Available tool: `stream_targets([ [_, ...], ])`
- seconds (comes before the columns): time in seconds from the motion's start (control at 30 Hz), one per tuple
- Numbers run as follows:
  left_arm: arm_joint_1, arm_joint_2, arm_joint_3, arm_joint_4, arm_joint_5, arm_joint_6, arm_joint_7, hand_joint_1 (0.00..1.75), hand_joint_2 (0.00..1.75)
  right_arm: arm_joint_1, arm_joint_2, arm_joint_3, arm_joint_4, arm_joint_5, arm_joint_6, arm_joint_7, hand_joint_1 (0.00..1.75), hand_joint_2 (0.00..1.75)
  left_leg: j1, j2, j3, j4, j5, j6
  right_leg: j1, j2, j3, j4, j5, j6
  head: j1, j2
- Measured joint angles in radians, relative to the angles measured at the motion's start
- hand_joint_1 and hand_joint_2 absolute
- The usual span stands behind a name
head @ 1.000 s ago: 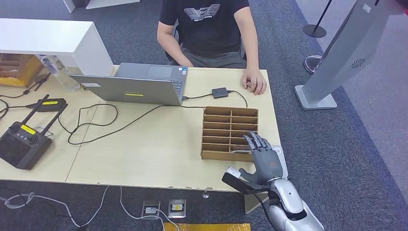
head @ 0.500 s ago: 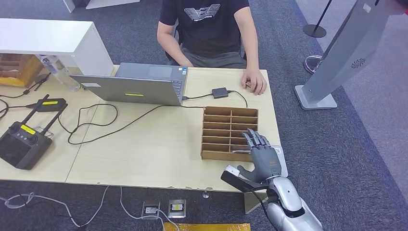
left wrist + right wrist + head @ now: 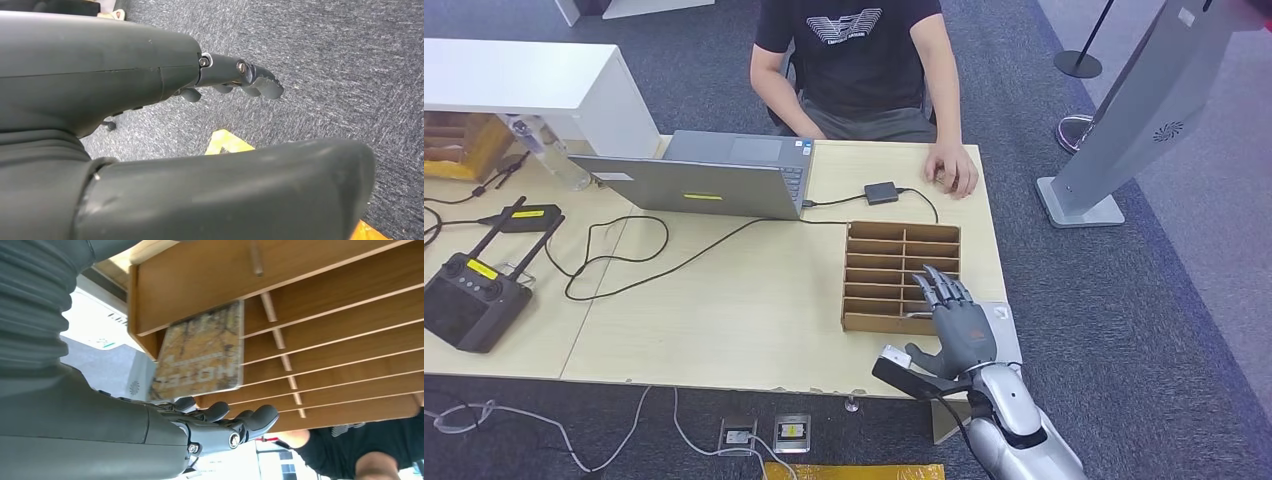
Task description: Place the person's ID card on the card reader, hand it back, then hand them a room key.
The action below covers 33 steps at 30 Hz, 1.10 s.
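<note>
The right hand, fingers apart and holding nothing, is hovering in front of the wooden rack beside a yellow card sitting in the rack's nearest slot.

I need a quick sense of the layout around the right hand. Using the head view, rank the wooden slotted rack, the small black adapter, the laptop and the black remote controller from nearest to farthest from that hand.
Measured from the right hand:
1. Wooden slotted rack, directly in front of its fingertips.
2. Small black adapter, beyond the rack, toward the person.
3. Laptop, farther back and to the left.
4. Black remote controller, at the table's far left end.
</note>
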Motion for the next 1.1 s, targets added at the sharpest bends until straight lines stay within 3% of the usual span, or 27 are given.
stream_targets([
  [0.27,0.0,-0.002,0.0,0.0,0.005,0.005,0.0,0.0,0.0,-0.01,0.013,0.009,0.001,0.002,0.006,-0.001,0.03,1.75,0.0,0.0,0.0,0.0,0.0,0.0,0.0,0.0,0.0,0.0,0.0,0.0,0.0,0.0],
  [0.4,0.0,-0.003,0.0,0.0,0.008,0.007,0.0,0.0,0.0,-0.017,0.015,0.01,0.001,0.003,0.01,0.001,1.7,1.75,0.0,0.0,0.0,0.0,0.0,0.0,0.0,0.0,0.0,0.0,0.0,0.0,0.0,0.0],
  [0.73,0.001,-0.003,0.0,0.0,0.009,0.007,0.0,0.0,0.0,-0.027,0.018,0.014,0.008,0.045,0.0,0.031,1.61,1.75,0.0,0.0,0.0,0.0,0.0,0.0,0.0,0.0,0.0,0.0,0.0,0.0,0.0,0.0],
  [0.87,0.001,-0.003,0.0,0.0,0.009,0.007,0.002,0.0,0.0,-0.03,0.018,0.017,0.012,0.054,-0.001,0.039,1.75,1.75,0.0,0.0,0.0,0.0,0.0,0.0,0.0,0.0,0.0,0.0,0.0,0.0,0.0,0.0],
  [1.03,0.001,-0.002,0.0,0.0,0.009,0.006,0.004,0.0,0.0,-0.032,0.011,0.015,0.018,0.083,0.006,0.063,1.75,1.75,0.0,0.0,0.0,0.0,0.0,0.0,0.0,0.0,0.0,0.0,0.0,0.0,0.0,0.0],
  [1.07,0.001,-0.002,0.0,0.0,0.008,0.006,0.005,0.0,0.0,-0.032,0.009,0.015,0.018,0.086,0.008,0.066,1.69,1.75,0.0,0.0,0.0,0.0,0.0,0.0,0.0,0.0,0.0,0.0,0.0,0.0,0.0,0.0],
  [1.1,0.001,-0.002,0.0,0.0,0.008,0.006,0.006,0.0,0.0,-0.032,0.006,0.014,0.019,0.088,0.009,0.067,1.33,1.75,0.0,0.0,0.0,0.0,0.0,0.0,0.0,0.0,0.0,0.0,0.0,0.0,0.0,0.0],
])
